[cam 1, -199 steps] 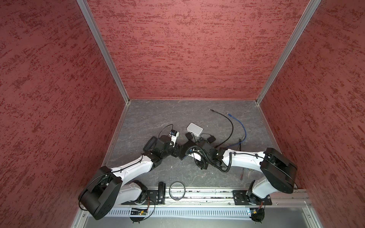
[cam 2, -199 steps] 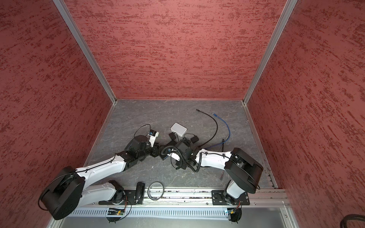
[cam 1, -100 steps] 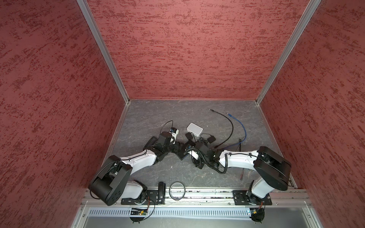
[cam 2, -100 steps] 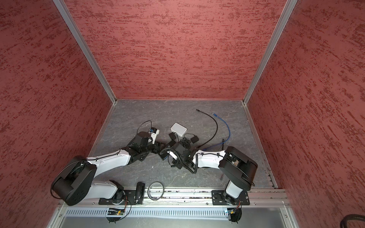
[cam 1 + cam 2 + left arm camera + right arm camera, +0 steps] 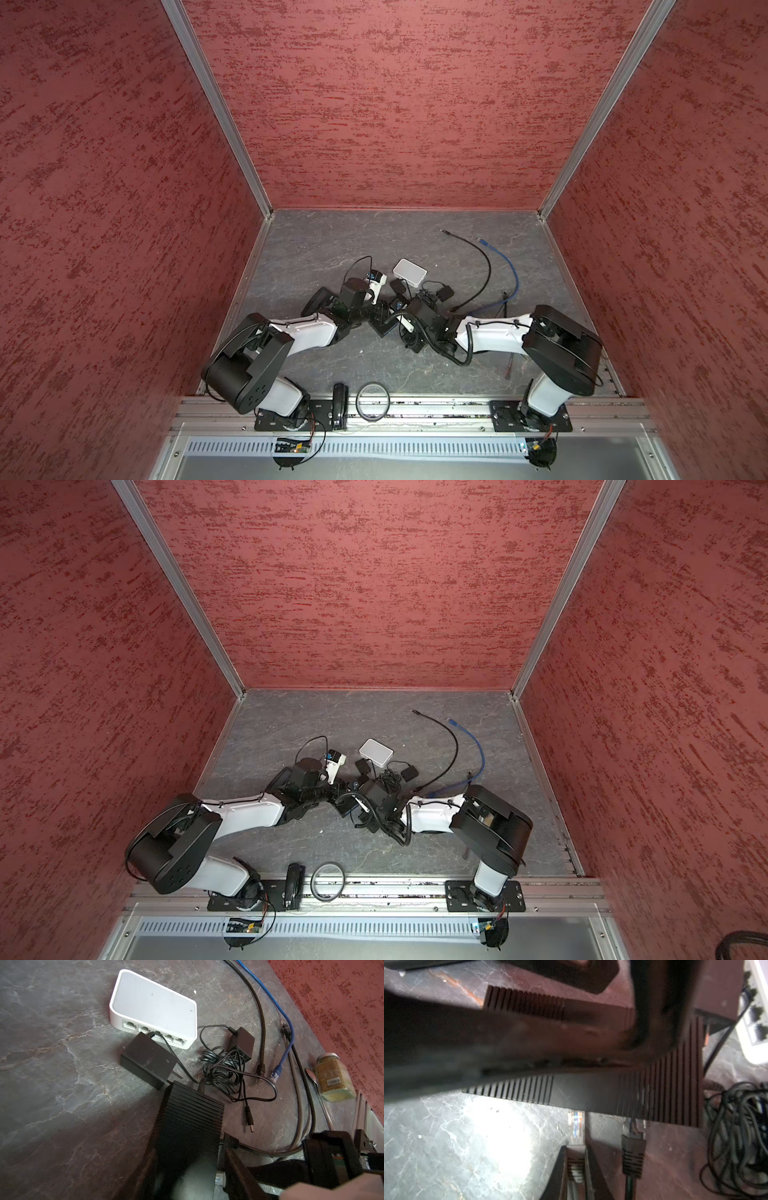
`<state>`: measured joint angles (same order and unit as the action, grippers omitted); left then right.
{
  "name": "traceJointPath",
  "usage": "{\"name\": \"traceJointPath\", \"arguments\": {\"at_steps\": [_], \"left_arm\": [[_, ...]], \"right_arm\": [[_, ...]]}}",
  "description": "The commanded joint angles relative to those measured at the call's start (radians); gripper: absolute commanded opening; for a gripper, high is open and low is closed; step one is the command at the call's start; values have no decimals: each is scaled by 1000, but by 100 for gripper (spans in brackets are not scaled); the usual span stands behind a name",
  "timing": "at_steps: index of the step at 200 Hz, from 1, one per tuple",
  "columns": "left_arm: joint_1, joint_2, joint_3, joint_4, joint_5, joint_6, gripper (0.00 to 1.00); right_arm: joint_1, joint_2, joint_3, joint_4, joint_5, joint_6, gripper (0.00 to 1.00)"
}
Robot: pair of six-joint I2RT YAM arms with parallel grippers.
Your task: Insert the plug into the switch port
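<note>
Left gripper (image 5: pixel 189 1159) jaws are clamped on either side of the black ribbed switch (image 5: pixel 191 1113), going by the left wrist view. Past it there's a white switch (image 5: pixel 153 1007) with a power brick (image 5: pixel 147 1061) just in front of its ports, plus a blue cable (image 5: pixel 286 1028) and a jar (image 5: pixel 332 1078) by the red wall.

Right wrist view: right gripper (image 5: pixel 576 1149) jaws are pinched tight on the clear plug (image 5: pixel 576 1126). Its tip is right at the switch's side, just beside a plugged-in black cable (image 5: pixel 632 1157). Can't tell if it's in the port.

In both top views the arms meet low over the table (image 5: pixel 311 249); plug's too small to spot.
</note>
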<state>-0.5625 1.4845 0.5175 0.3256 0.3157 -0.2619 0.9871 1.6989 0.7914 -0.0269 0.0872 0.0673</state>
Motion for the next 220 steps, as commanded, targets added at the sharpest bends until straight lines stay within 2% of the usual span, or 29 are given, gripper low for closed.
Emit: {"name": "traceJointPath", "arguments": {"at_steps": [1, 149, 192, 220], "left_arm": [[-22, 36, 11, 46, 29, -13, 53], [-75, 98, 1, 19, -32, -35, 50], [-44, 40, -25, 8, -59, -42, 47], [-24, -1, -21, -79, -90, -2, 47]], "right_arm": [[6, 7, 21, 47, 27, 28, 5], [7, -56, -19, 148, -96, 29, 5], [6, -88, -54, 181, -40, 49, 5], [7, -89, -65, 181, -36, 54, 5]]}}
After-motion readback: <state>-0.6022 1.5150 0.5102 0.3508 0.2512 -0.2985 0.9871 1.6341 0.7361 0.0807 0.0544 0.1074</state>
